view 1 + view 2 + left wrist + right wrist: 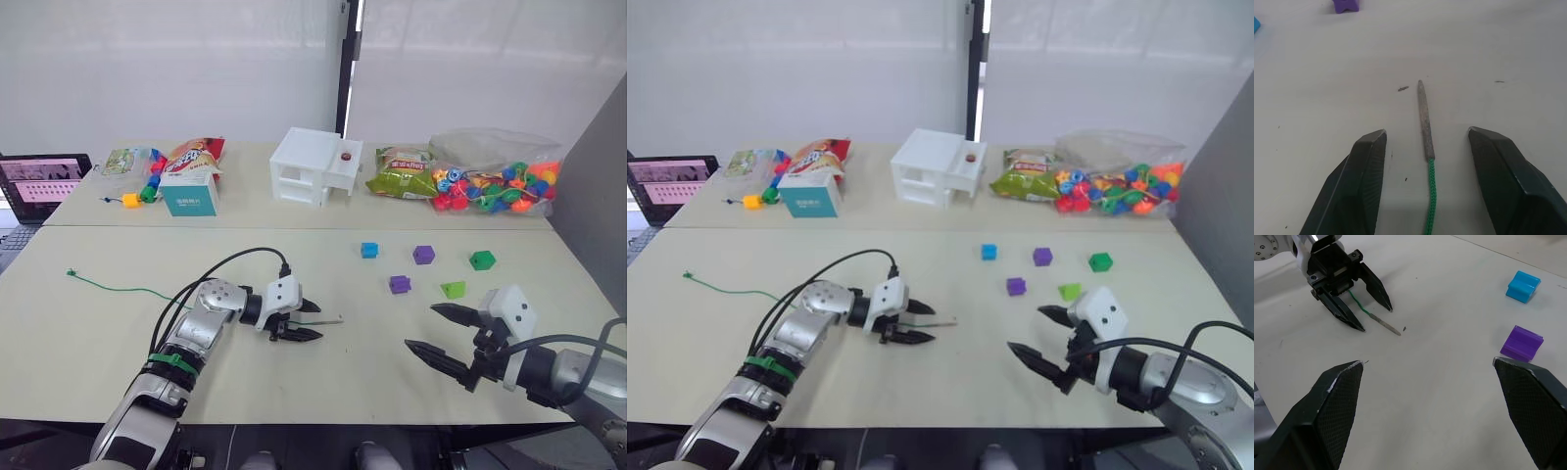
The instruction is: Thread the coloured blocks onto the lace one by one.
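I count five blocks: one blue cube, two purple cubes, one dark green cube, one light green wedge. The lace tip lies between my left gripper fingers, untouched; that gripper stands partly open, the right gripper wide.

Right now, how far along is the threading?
Nothing is threaded. The lace lies bare on the table, its tip between the open jaws of the left gripper, not gripped. The right gripper is open and empty. All five blocks are loose: blue, two purple, dark green, light green wedge.

You won't find readable text here: the print on the teal box and far snack bags is illegible
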{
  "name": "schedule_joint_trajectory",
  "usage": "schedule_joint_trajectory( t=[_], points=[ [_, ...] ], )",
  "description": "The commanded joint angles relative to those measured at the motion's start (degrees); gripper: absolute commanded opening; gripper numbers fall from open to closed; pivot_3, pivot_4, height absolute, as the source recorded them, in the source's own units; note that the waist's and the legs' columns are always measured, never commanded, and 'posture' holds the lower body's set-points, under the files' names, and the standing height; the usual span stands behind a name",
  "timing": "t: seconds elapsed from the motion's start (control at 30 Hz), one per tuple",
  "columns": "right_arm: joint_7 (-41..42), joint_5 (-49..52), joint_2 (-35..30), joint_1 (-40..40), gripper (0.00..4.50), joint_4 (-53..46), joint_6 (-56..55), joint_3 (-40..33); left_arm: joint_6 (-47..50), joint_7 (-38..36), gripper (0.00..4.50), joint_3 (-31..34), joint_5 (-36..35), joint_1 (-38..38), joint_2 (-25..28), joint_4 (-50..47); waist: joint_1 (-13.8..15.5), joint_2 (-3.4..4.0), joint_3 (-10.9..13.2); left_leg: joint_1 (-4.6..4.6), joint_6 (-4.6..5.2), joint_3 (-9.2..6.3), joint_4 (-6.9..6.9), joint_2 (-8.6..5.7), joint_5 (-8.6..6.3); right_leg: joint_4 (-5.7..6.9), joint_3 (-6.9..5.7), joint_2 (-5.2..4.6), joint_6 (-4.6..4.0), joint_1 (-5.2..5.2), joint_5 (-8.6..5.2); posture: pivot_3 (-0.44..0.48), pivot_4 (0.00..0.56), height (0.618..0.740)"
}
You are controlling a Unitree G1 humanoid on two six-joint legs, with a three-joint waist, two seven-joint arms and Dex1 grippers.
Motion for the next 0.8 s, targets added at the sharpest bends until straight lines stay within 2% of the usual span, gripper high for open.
schedule_joint_trajectory(
  t=[0.03,0.07,0.17,0.37,0.5,0.67,0.8],
  points=[
    [-0.19,-0.17,0.32,-0.40,4.50,-1.69,-1.30,-0.63,-0.95,0.52,2.81,-1.32,1.68,-0.19,0.21,-0.11,0.02,0.00,0.00,0.00,0.00,0.00,0.00,0.00,0.00,0.00,0.00,0.00,0.00,0.01,0.00,0.000,0.150,0.740],
    [-0.18,-0.24,0.38,-0.50,4.50,-1.70,-1.32,-0.55,-0.60,0.75,2.81,-1.29,1.75,-0.32,0.14,0.25,0.02,0.00,0.00,0.01,0.00,0.00,0.00,0.00,0.00,0.00,0.00,0.00,0.00,0.02,0.00,0.000,0.150,0.740],
    [-0.13,-0.43,0.45,-0.74,4.50,-1.69,-1.35,-0.36,-0.14,0.69,2.02,-1.67,2.09,-0.70,0.41,1.26,0.05,0.00,0.00,0.03,0.00,0.00,0.01,-0.01,0.00,-0.01,0.00,-0.01,0.00,0.06,0.00,0.000,0.150,0.740],
    [0.28,-0.90,0.05,-1.03,4.50,-1.56,-1.12,0.14,1.32,-0.09,0.02,-2.91,2.95,-1.08,1.31,2.23,-0.04,0.00,0.00,0.07,0.00,0.00,0.01,0.00,0.00,0.00,0.00,0.00,0.00,0.08,0.00,0.000,0.150,0.740],
    [0.65,-1.10,-0.06,-1.26,4.50,-1.54,-0.98,0.68,2.09,-0.77,0.02,-3.60,3.11,-1.02,1.54,2.02,-0.08,0.01,-0.01,0.11,0.00,0.00,0.00,0.00,0.00,0.02,0.00,0.01,0.00,0.09,0.00,0.000,0.150,0.740],
    [0.75,-1.50,0.01,-1.30,4.50,-1.38,-1.13,1.09,3.00,-1.12,0.02,-1.55,0.12,-1.20,1.01,0.03,-0.08,0.01,-0.01,0.11,0.00,0.00,0.00,0.01,0.00,0.02,0.00,0.01,0.00,0.09,0.00,0.000,0.150,0.740],
    [0.40,-1.07,0.60,-0.93,4.50,-1.18,-1.13,0.58,6.00,-2.92,0.02,3.55,-8.38,-1.79,0.02,-5.97,-0.06,0.00,0.00,0.05,0.00,0.00,0.00,0.01,0.00,0.02,0.00,0.00,0.00,0.04,0.00,0.000,0.150,0.740]
  ],
)
